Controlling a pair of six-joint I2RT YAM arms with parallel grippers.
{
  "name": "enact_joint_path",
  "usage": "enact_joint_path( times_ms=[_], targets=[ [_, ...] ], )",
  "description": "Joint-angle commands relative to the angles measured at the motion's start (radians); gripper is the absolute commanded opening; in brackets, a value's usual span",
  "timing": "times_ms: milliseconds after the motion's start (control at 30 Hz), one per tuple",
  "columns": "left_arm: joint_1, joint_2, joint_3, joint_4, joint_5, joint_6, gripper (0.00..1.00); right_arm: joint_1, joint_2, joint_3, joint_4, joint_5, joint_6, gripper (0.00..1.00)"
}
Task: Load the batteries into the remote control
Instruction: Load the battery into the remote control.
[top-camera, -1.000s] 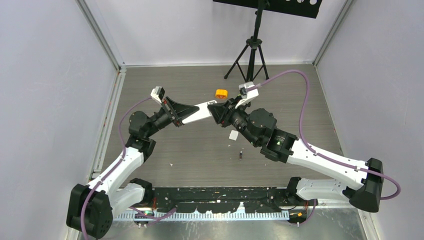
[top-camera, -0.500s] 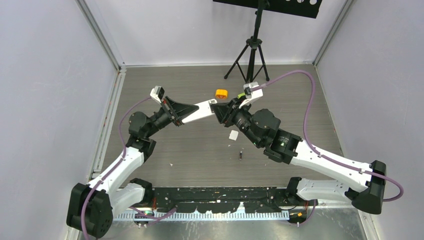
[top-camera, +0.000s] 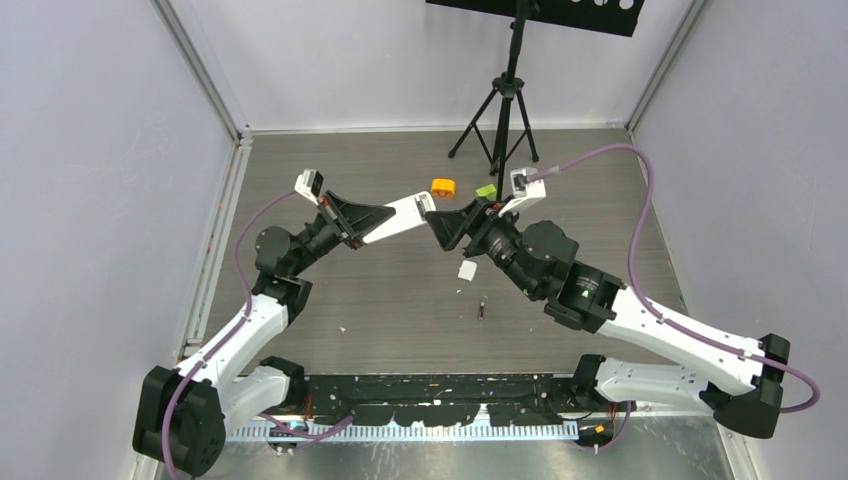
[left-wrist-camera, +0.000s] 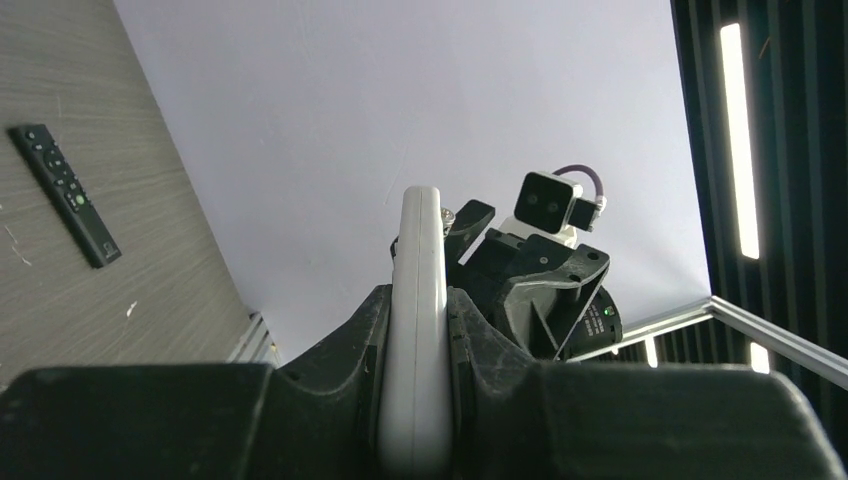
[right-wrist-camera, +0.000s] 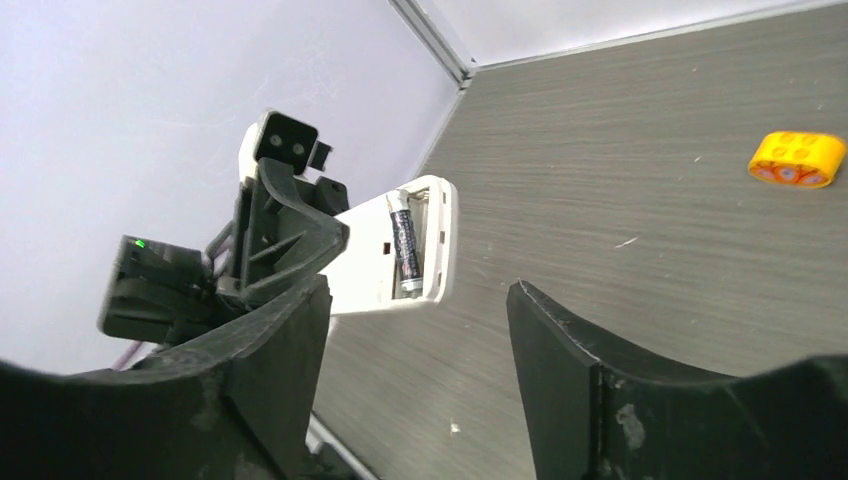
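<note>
My left gripper (top-camera: 378, 217) is shut on a white remote control (top-camera: 402, 213), holding it above the table; in the left wrist view the remote control (left-wrist-camera: 420, 260) stands edge-on between the jaws of the left gripper (left-wrist-camera: 418, 300). Its open compartment (right-wrist-camera: 420, 250) faces my right wrist camera, with one dark battery (right-wrist-camera: 405, 255) seated in it. My right gripper (right-wrist-camera: 420, 288) stands open and empty just off the remote's end, and the right gripper (top-camera: 441, 225) nearly meets that end in the top view. Another small dark battery (top-camera: 482, 311) lies on the table.
An orange round block (top-camera: 442, 186) and a lime green block (top-camera: 485, 190) lie behind the grippers. A small white piece (top-camera: 467, 270) lies under the right arm. A tripod (top-camera: 505, 110) stands at the back. A black remote (left-wrist-camera: 65, 195) lies on the wood surface.
My right gripper has opened and drawn back to the right, off the remote's end, uncovering the lime green block. The left gripper keeps its hold on the remote.
</note>
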Motion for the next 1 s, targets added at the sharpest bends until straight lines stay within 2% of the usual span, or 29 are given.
enact_joint_path(
  times_ms=[0, 100, 267, 533, 800, 967],
  targets=[
    [-0.002, -0.012, 0.031, 0.1, -0.042, 0.055, 0.0, 0.002, -0.064, -0.005, -0.011, 0.089, 0.267, 0.74],
    [-0.002, -0.012, 0.032, 0.12, -0.05, 0.063, 0.0, 0.001, -0.058, -0.049, 0.039, 0.097, 0.42, 0.79],
    [-0.002, -0.017, 0.029, 0.145, -0.065, 0.062, 0.0, 0.002, 0.008, -0.074, 0.108, 0.136, 0.629, 0.83],
    [-0.002, -0.019, 0.034, 0.148, -0.065, 0.062, 0.0, 0.002, 0.087, -0.037, 0.259, 0.132, 0.63, 0.85],
    [-0.002, -0.02, 0.028, 0.157, -0.06, 0.065, 0.0, 0.002, 0.127, -0.003, 0.275, 0.166, 0.643, 0.85],
    [-0.002, -0.015, 0.023, 0.194, -0.043, 0.07, 0.0, 0.001, 0.149, 0.026, 0.278, 0.184, 0.657, 0.81]
  ],
)
